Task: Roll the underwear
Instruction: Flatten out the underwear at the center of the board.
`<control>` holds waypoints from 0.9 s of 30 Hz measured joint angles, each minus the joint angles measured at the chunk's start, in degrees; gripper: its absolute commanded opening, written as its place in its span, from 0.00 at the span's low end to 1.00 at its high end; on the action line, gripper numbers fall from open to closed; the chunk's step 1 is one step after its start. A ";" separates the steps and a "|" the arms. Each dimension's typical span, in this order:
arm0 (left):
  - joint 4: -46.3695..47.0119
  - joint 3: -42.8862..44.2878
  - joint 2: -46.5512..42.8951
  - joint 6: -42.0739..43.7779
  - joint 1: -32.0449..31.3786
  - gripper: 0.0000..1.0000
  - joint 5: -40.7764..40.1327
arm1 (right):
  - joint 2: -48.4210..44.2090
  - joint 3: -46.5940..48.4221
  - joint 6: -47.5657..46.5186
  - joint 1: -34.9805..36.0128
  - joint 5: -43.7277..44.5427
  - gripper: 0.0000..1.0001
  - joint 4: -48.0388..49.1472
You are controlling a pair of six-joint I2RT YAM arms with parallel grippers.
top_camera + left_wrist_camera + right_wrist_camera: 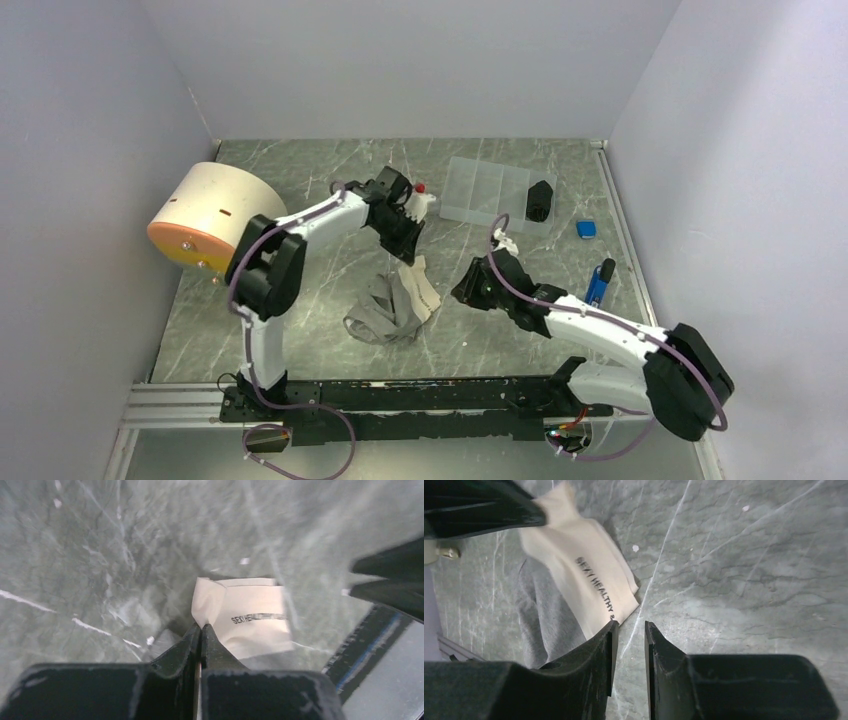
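Note:
The underwear [395,305] lies crumpled on the marbled table, grey cloth with a cream waistband [250,620] bearing black print. My left gripper [201,627] is shut on a corner of that waistband, which shows pinched between the jaw tips. From above, the left gripper [408,255] stands at the garment's far end. My right gripper [630,627] is open with a narrow gap holding nothing, its tips just beside the waistband's [584,575] near corner, over bare table. The grey cloth [541,620] spreads to the left of it. In the top view, the right gripper [462,290] is right of the underwear.
A round cream and orange container [205,215] stands at the left. A clear divided tray [485,190], a black object [539,200], a small blue item [586,229] and a blue pen-like thing [600,282] lie at the back right. A white part of the arm sits behind the left gripper.

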 measured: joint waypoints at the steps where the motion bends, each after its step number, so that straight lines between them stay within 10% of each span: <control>1: -0.13 0.00 -1.49 -0.87 0.00 0.05 1.14 | -1.36 -0.55 -0.33 -0.31 0.37 0.31 0.17; 6: -1.03 2.54 -16.68 -4.76 -1.92 0.05 5.14 | -11.37 -3.30 -3.26 -2.38 4.28 0.46 0.81; 18: 3.63 14.53 -27.63 -20.59 -22.93 0.05 9.05 | -32.02 2.86 -8.26 -10.29 23.80 0.42 -12.46; 27: 4.79 -3.23 -38.03 -27.26 -15.89 0.05 -8.81 | -31.41 8.33 -13.44 -11.19 19.17 0.50 -16.70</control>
